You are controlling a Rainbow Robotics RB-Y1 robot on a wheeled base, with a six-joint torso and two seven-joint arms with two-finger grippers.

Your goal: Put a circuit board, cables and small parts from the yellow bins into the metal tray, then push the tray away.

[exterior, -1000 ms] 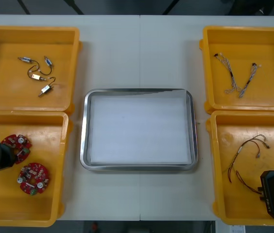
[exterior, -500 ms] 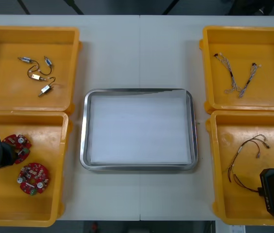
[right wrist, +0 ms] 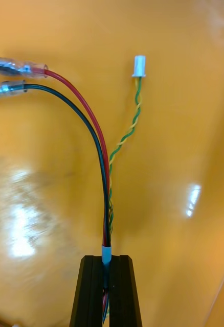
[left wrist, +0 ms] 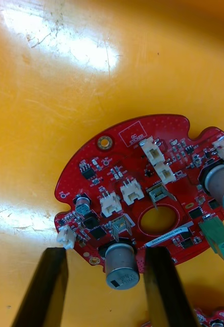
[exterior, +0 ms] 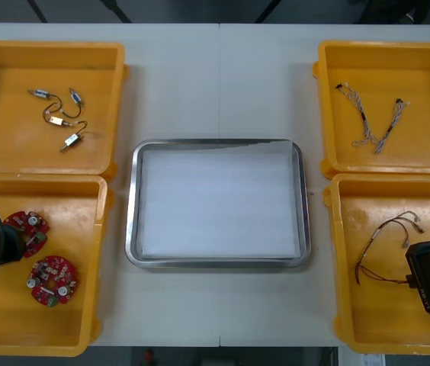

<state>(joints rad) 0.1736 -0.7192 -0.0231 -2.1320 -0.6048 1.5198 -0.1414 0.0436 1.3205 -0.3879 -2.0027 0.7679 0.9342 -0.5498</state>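
Note:
In the near-left yellow bin (exterior: 99,267) lie two round red circuit boards (exterior: 27,225), (exterior: 51,280). My left gripper (exterior: 15,242) is low over the upper one. In the left wrist view it is open (left wrist: 106,252), its fingers (left wrist: 50,286) straddling that board's (left wrist: 142,194) edge around a silver cylinder. My right gripper (exterior: 421,280) is in the near-right bin (exterior: 335,259), shut on a red and black cable (exterior: 383,252). The right wrist view shows the cable (right wrist: 99,143) clamped between the fingers (right wrist: 89,291), its ends hanging free over the bin floor.
The metal tray (exterior: 131,206), white inside, sits in the middle of the table. Small metal parts (exterior: 59,118) lie in the far-left bin. Twisted blue and white cables (exterior: 375,126) lie in the far-right bin. Another cable stays on the near-right bin floor.
My right gripper has moved away from the table's front edge with the cable in it, and the cable's loops have shifted. The left gripper has barely moved.

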